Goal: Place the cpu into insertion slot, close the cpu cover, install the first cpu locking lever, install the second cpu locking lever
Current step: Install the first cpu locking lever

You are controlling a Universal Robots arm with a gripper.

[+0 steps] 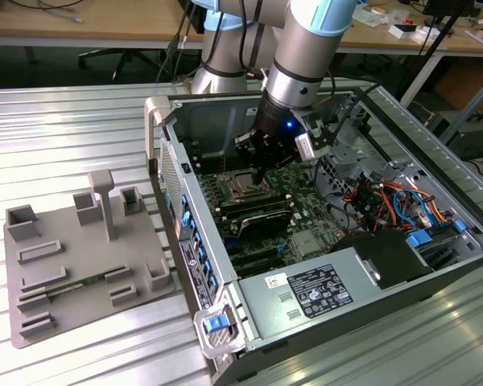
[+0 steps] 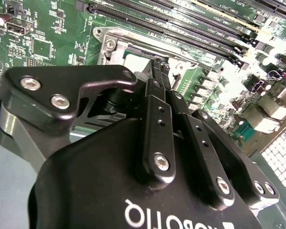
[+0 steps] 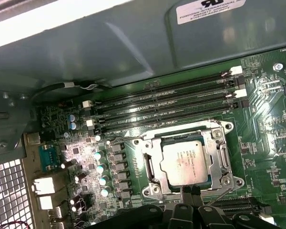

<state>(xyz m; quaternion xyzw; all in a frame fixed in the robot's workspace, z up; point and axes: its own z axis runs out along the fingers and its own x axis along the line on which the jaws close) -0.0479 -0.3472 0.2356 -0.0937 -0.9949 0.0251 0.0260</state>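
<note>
We find the cpu (image 3: 186, 162) in the insertion slot (image 3: 212, 179), the cpu cover (image 3: 152, 164) around it, memory slots (image 3: 167, 102) beside, the gripper (image 3: 191, 190) at the opposite edge.

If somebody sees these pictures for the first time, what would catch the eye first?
First, the robot arm reaching down into the open computer case that lies on a ribbed metal table. Its black hand, fingers together, is at the edge of the silver cpu cover, which lies down around the cpu. On the exterior view's left, a grey fixture tray stands beside the case.
</note>
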